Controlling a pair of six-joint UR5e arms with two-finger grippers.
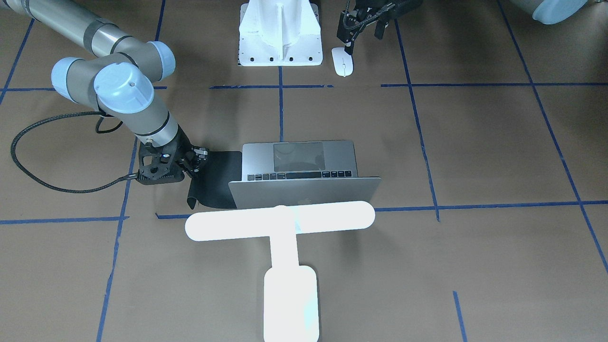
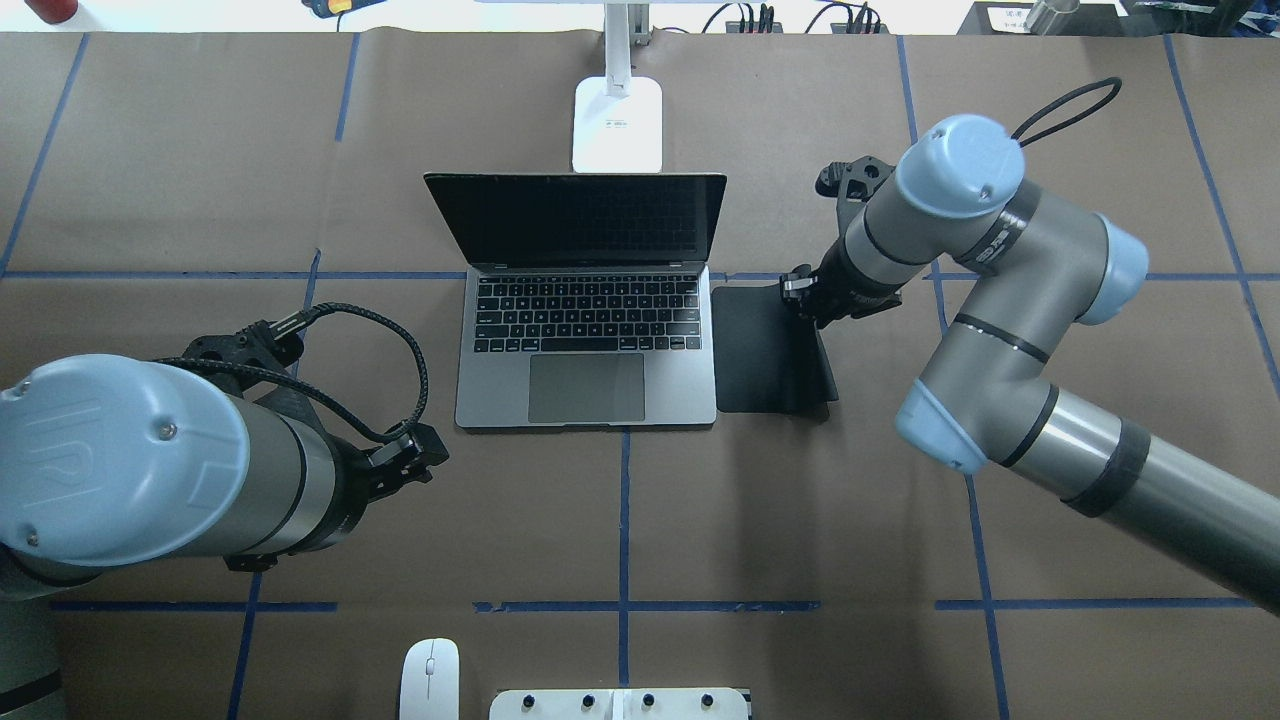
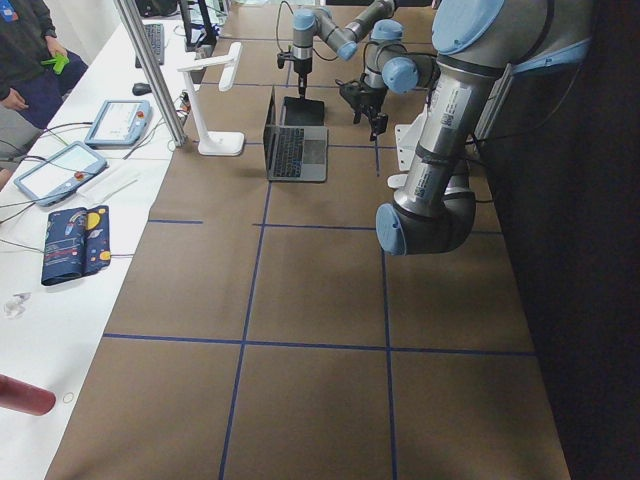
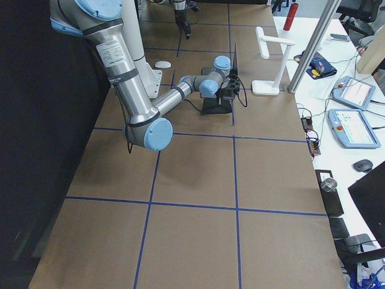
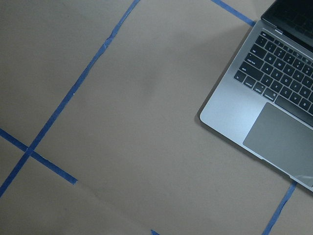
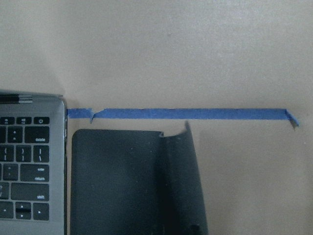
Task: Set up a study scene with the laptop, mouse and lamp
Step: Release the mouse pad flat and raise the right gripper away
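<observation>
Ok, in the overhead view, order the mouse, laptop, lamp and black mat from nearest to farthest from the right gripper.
1. black mat, at the right gripper
2. laptop, left of it
3. lamp, far table edge
4. mouse, near edge, left side

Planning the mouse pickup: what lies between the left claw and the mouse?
Only bare brown paper separates the left claw and the mouse, shown in the overhead view.

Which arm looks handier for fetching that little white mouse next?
Probably left. The left arm's fingers hang right by the small flat white oval mouse near the robot's base; the right arm's fingers are far off, at the raised edge of the black rectangular mat.
</observation>
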